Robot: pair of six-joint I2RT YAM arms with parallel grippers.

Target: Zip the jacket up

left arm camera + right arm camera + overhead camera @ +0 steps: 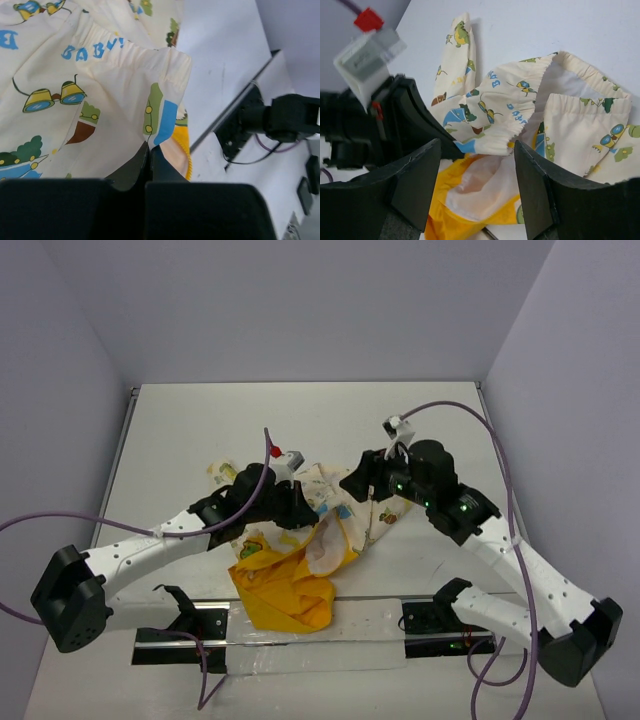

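Observation:
The jacket [325,535] lies crumpled mid-table, cream cloth with cartoon prints on top and its yellow lining [285,595] spilling toward the near edge. My left gripper [303,515] is shut on a printed cream edge of the jacket [100,100]; in the left wrist view the two fingers [165,167] meet on the cloth with the gripper [149,151] pinching it. My right gripper [356,484] hovers at the jacket's right side. It stands open [476,146], nothing between its fingers [535,185], over the white inner patch [485,185] and yellow lining [442,217].
A black rail with a clear plastic sheet [300,635] runs along the table's near edge between the arm bases. Purple cables [480,425] loop over both arms. A loose cream sleeve [457,55] stretches toward the back. Grey walls close in the table.

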